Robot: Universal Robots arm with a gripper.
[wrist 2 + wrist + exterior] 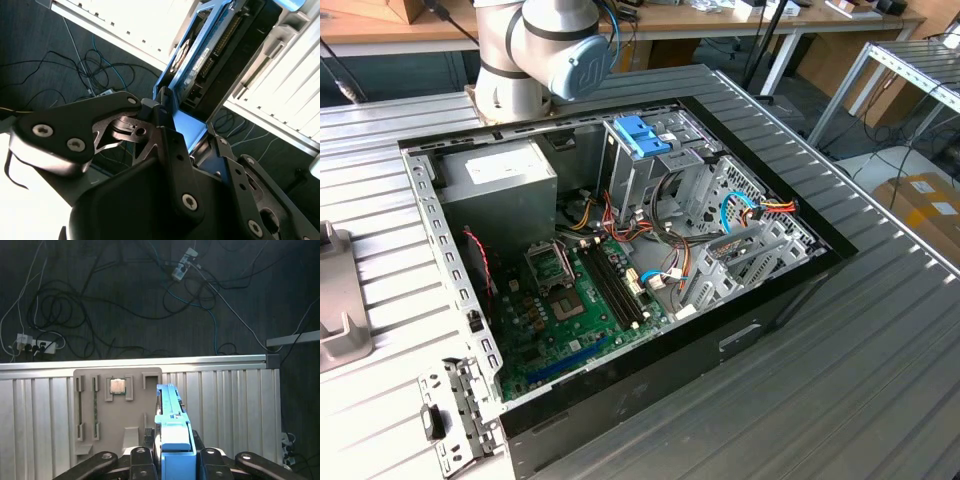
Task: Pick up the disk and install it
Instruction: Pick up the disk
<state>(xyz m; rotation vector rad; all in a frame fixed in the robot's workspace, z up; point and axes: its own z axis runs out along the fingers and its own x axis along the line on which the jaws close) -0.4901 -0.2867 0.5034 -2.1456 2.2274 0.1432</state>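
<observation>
While black metal fingers point(210, 456) clamp its blue plastic bracket point(175, 445), the flat disk point(212, 52) hangs over ribbed aluminium slats point(230, 405).

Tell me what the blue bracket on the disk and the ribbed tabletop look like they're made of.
The bracket on the disk looks like plastic: uniform blue colour, soft sheen, moulded edges. The tabletop looks like bare aluminium, probably extruded: pale silver, matte, with straight parallel ribs.
</observation>
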